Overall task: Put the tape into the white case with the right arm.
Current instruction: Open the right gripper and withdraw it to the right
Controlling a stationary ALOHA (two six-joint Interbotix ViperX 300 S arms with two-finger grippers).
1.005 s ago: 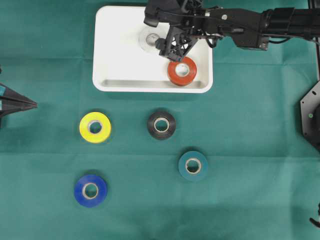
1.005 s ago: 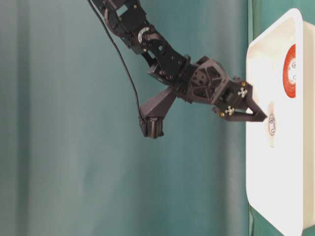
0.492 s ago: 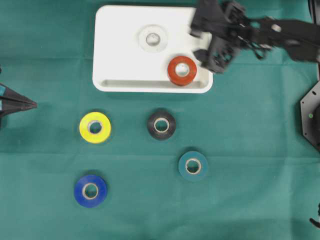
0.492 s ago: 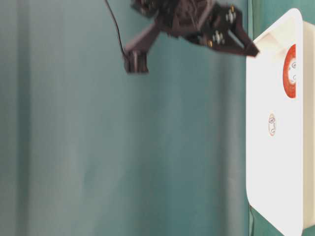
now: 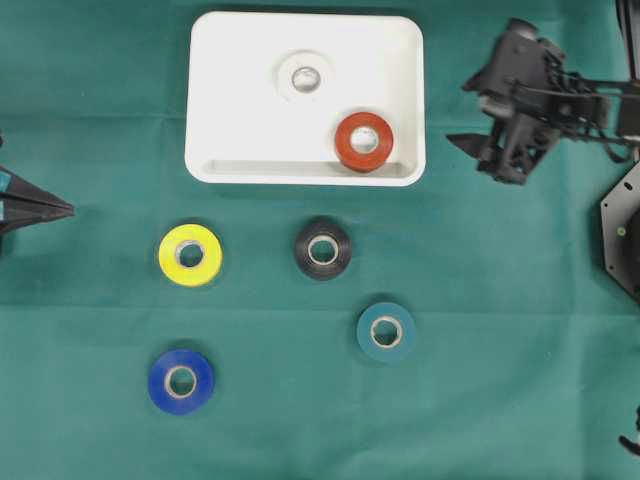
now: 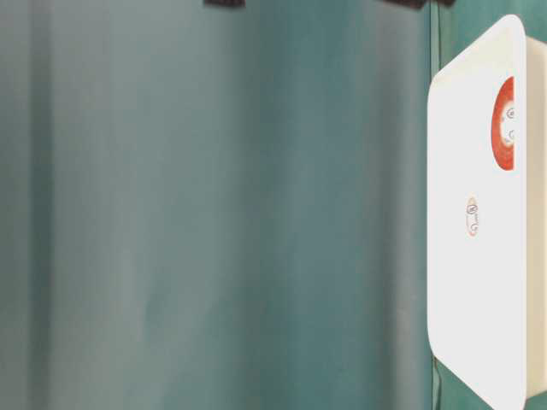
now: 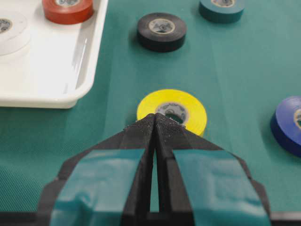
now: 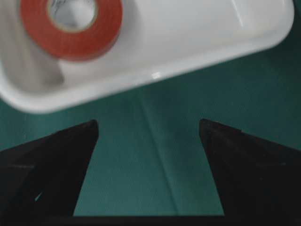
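Tape rolls are what I'm counting first: the white case (image 5: 230,90) near the top of the overhead view holds two, a white roll (image 5: 306,76) lying flat toward the middle of its floor and a red roll (image 5: 363,141) lying flat in the corner nearest the right arm, close against the front rim. Four more rolls lie flat on the green cloth (image 5: 500,330) below the case, all apart from each other: a yellow roll (image 5: 190,254), a black roll (image 5: 323,249), a teal roll (image 5: 386,331) and a blue roll (image 5: 181,381). My right gripper (image 5: 463,114) hangs over bare cloth just to the right of the case, outside its rim, and through its wrist camera I see the two dark fingers (image 8: 51,165) spread wide with nothing between them but cloth, the case's edge and the red roll beyond the tips. My left gripper (image 7: 154,121) sits at the left edge of the table, its teal-marked fingers pressed together at the tips and pointing toward the yellow roll, which lies just past them. From the table-level camera I get only dark slivers along the top edge, probably the right arm, though I can't say for sure.
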